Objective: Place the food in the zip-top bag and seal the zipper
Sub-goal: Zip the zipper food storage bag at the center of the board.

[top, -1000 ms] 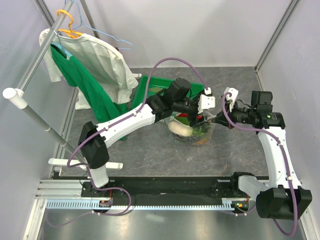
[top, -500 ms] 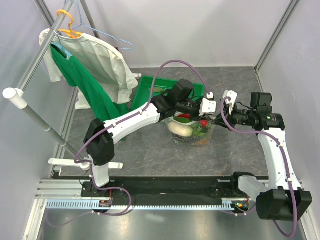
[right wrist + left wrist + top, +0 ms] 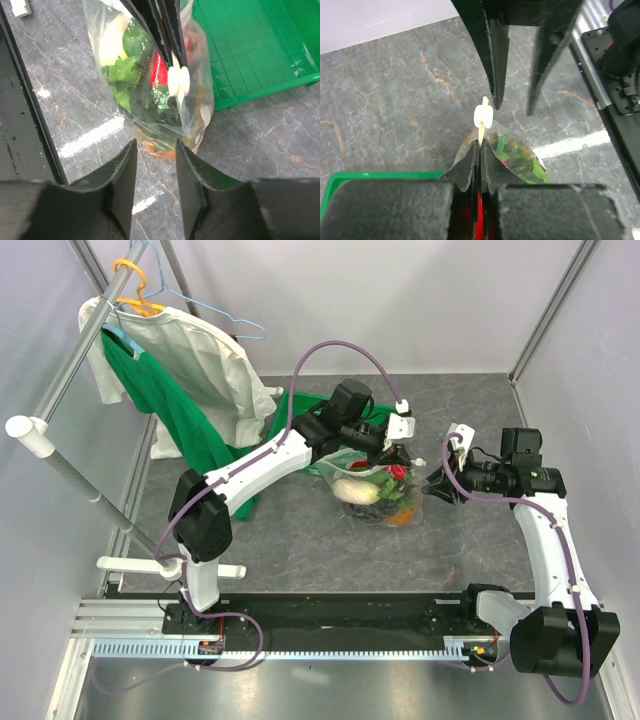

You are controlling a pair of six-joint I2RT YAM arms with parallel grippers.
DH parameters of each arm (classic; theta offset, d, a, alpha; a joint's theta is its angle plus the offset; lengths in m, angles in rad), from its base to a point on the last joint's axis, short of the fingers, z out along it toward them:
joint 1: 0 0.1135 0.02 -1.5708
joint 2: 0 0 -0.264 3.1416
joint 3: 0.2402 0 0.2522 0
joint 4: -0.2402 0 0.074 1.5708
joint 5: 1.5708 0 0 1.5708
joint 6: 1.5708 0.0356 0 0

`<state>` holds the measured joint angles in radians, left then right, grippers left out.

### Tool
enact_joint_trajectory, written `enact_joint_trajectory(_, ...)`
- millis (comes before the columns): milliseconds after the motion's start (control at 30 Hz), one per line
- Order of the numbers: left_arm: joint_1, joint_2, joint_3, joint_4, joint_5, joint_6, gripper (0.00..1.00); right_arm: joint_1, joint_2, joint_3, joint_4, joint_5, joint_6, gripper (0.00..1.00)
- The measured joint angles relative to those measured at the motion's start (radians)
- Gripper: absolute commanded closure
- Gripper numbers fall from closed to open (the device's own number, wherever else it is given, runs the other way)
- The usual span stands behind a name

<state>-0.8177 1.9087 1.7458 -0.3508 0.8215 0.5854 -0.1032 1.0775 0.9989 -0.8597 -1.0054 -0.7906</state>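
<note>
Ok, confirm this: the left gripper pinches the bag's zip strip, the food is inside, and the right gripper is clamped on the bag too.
Not quite. The right gripper is not clamped on the bag: its jaws stand open, gripping nothing, as the right wrist view shows. The left gripper does pinch the zip strip, with the food inside.

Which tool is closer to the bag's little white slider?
Left. The left tool pinches the zipper right beside the slider; the right tool hangs open, facing it across a gap.
</note>
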Motion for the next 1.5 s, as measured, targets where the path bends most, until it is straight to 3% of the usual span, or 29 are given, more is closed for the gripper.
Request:
enact_joint_trajectory(233, 0.0, 0.0, 0.001, -0.005, 0.043, -0.014, 0.98, -0.013, -0.008, -0.032, 0.105, -0.042, 0.069, 0.6)
enact_joint_trajectory(533, 0.0, 0.0, 0.0, -0.006, 0.055, -0.029, 0.98, -0.013, -0.016, -0.053, 0.252, -0.1, 0.198, 0.71)
enact_joint_trajectory(700, 0.0, 0.0, -0.002, -0.007, 0.071, -0.032, 0.98, -0.012, -0.013, -0.066, 0.301, -0.118, 0.232, 0.83)
enact_joint_trajectory(733, 0.0, 0.0, -0.002, -0.006, 0.071, -0.032, 0.98, -0.01, -0.012, -0.066, 0.309, -0.12, 0.239, 0.9)
enact_joint_trajectory(833, 0.0, 0.0, -0.002, -0.006, 0.073, -0.038, 0.97, -0.003, -0.006, -0.068, 0.328, -0.122, 0.249, 1.0)
enact_joint_trajectory(867, 0.0, 0.0, -0.002, -0.007, 0.073, -0.04, 0.92, -0.003, -0.003, -0.068, 0.33, -0.123, 0.251, 1.0)
enact_joint_trajectory(900, 0.001, 0.0, -0.002, -0.006, 0.073, -0.043, 0.77, -0.003, -0.002, -0.068, 0.331, -0.123, 0.254, 1.0)
enact_joint_trajectory(933, 0.002, 0.0, -0.002, -0.006, 0.073, -0.045, 0.69, -0.002, -0.001, -0.068, 0.331, -0.124, 0.255, 1.0)
enact_joint_trajectory(1000, 0.003, 0.0, -0.002, -0.005, 0.074, -0.053, 0.54, 0.0, -0.002, -0.068, 0.333, -0.124, 0.256, 1.0)
enact_joint_trajectory(1033, 0.003, -0.002, -0.002, -0.004, 0.073, -0.058, 0.52, 0.0, -0.002, -0.069, 0.333, -0.125, 0.256, 1.0)
enact_joint_trajectory(1233, 0.002, -0.002, 0.005, 0.01, 0.07, -0.099, 0.45, 0.001, -0.013, -0.077, 0.337, -0.124, 0.256, 1.0)
enact_joint_trajectory(1500, -0.009, -0.002, 0.059, 0.021, 0.069, -0.132, 0.44, 0.001, -0.04, -0.085, 0.337, -0.124, 0.255, 1.0)
